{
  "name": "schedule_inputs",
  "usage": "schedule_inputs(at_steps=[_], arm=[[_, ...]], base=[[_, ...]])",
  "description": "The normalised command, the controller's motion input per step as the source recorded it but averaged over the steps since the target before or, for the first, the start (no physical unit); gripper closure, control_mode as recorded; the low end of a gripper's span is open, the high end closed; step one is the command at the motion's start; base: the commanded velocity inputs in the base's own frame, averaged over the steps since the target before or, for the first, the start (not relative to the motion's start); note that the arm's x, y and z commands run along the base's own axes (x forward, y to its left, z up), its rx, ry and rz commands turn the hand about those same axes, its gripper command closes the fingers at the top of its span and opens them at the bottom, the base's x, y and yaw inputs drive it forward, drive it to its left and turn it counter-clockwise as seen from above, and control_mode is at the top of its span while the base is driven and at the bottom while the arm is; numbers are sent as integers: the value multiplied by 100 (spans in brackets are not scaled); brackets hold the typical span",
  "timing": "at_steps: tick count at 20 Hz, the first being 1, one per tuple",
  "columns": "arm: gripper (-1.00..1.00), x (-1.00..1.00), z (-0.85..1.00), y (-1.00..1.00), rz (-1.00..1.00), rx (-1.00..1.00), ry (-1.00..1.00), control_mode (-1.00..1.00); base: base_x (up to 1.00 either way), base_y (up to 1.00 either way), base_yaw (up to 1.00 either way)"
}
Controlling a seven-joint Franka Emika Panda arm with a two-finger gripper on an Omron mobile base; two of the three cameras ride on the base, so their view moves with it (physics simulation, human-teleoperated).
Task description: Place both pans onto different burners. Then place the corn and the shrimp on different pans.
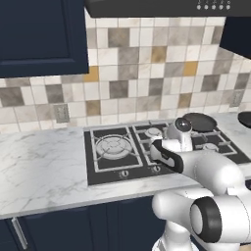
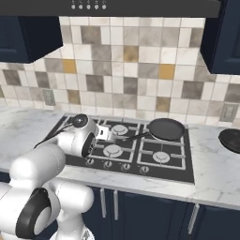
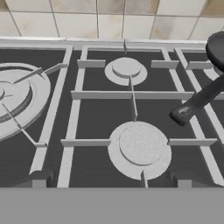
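Progress is partial: one pan (image 2: 166,128) sits on a rear burner, the other pan (image 2: 230,139) waits on the counter (image 2: 215,168), claw (image 3: 111,183) apart, empty.

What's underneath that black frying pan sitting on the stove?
The pan rests on the cooktop's black grate at the back right corner. A burner would sit beneath it, like the uncovered front right burner, but the pan hides that spot.

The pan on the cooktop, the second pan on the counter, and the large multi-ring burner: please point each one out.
Pan on the cooktop (image 2: 166,128), right base view, centre of its black bowl.
Second pan (image 2: 231,139), right base view, its dark inside, on the counter.
Multi-ring burner (image 1: 113,145), left base view, its central cap.
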Motion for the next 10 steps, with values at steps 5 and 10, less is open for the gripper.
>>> schedule_inputs(at_steps=[5,10], arm=[[-100,0,0,0,0,0,0,100],[-100,0,0,0,0,0,0,100]], base=[[0,-63,0],[0,-64,0]])
